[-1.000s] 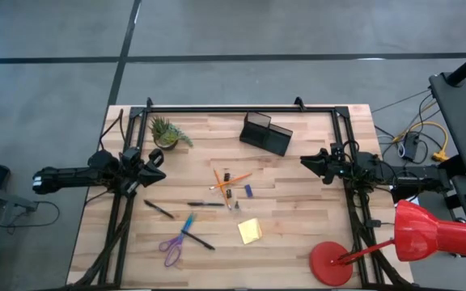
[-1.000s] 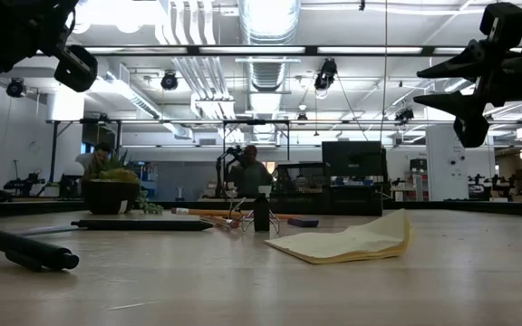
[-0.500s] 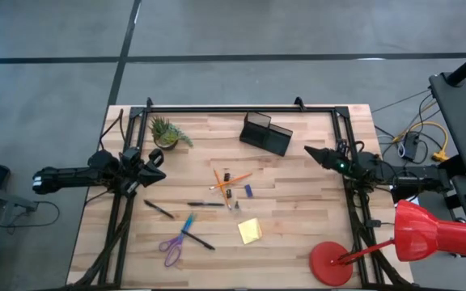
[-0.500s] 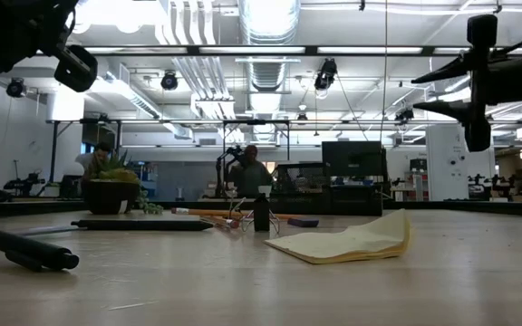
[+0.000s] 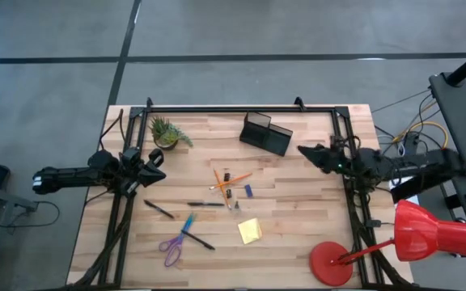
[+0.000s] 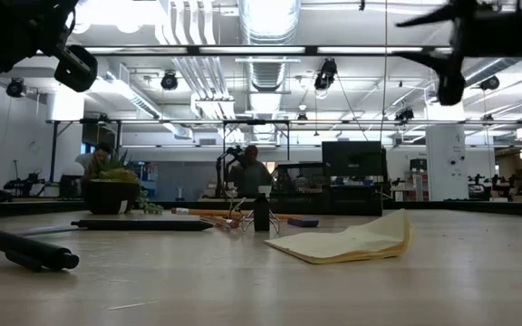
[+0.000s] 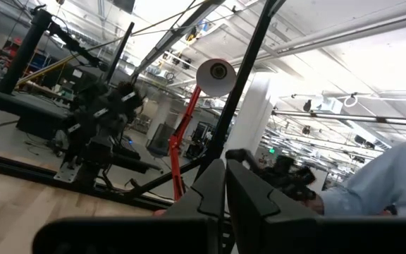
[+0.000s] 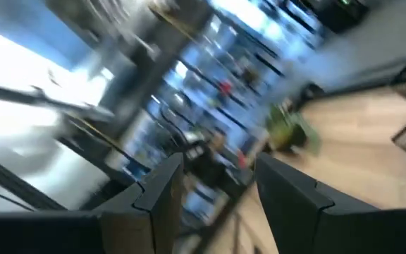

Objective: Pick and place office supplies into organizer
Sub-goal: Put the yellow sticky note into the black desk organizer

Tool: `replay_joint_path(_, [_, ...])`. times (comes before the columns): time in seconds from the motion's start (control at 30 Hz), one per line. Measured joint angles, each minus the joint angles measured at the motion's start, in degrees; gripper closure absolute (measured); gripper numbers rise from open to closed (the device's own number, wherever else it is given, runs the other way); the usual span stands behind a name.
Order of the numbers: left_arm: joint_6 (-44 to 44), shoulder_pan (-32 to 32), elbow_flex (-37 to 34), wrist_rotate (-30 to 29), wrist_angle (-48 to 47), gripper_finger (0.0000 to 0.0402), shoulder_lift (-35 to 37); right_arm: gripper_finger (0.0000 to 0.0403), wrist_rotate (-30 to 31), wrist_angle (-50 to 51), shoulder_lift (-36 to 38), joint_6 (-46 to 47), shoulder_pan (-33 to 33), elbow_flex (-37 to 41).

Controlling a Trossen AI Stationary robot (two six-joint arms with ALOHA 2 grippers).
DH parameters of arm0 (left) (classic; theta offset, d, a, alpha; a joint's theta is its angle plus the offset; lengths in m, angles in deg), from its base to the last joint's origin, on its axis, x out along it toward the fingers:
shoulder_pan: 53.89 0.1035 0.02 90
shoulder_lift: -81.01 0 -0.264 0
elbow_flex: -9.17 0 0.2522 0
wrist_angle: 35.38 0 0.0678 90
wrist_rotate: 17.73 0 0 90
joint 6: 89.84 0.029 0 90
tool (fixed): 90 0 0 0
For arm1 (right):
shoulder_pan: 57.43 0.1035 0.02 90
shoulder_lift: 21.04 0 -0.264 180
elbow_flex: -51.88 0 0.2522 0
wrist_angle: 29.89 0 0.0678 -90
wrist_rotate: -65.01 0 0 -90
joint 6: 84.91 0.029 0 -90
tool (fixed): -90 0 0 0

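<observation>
The boxy black organizer (image 5: pixel 266 133) sits at twelve o'clock on the pale plank table (image 5: pixel 298 210). The right gripper (image 5: pixel 304 151), fingers apart, hovers at three; the left gripper (image 5: pixel 158 166), fingers together, hovers at nine.

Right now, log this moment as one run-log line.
left tool: shut, waiting at left edge | right tool: open, raised near organizer | supplies on table | organizer: no supplies visible inside

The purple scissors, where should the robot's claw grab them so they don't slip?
Probably at the narrow neck just above the two handle loops of the purple scissors, coming straight down from above. They lie flat on the table, so there is nothing to get under, and the neck is the thinnest part. A black pen lies close by the blades, so the handle end is clearer.
</observation>
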Motion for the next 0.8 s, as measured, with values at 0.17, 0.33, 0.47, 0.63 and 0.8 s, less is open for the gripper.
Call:
replay_joint_path(0.17, [0.01, 0.01, -0.01, 0.0, 0.0, 0.0402, 0.0, 0.0236, -8.61, 34.16, -18.62, 10.54, 4.75, -16.41])
replay_joint_path(0.33, [0.0, 0.0, 0.0, 0.01, 0.0, 0.0402, 0.0, 0.0236, -24.74, 39.67, -32.63, 16.53, 9.73, -23.21])
replay_joint_path(0.47, [0.01, 0.0, 0.01, 0.02, 0.02, 0.0402, 0.0, 0.0236, -28.99, 35.03, -40.63, 24.31, 13.29, -25.01])
replay_joint_path(0.63, [-0.01, 0.0, 0.0, 0.02, 0.0, 0.0402, 0.0, 0.0235, -27.96, 24.94, -50.55, 35.25, 16.33, -25.83])
replay_joint_path(0.8, [0.0, 0.01, 0.01, 0.02, 0.0, 0.0402, 0.0, 0.0211, -28.38, 22.35, -61.4, 40.01, 17.12, -30.75])
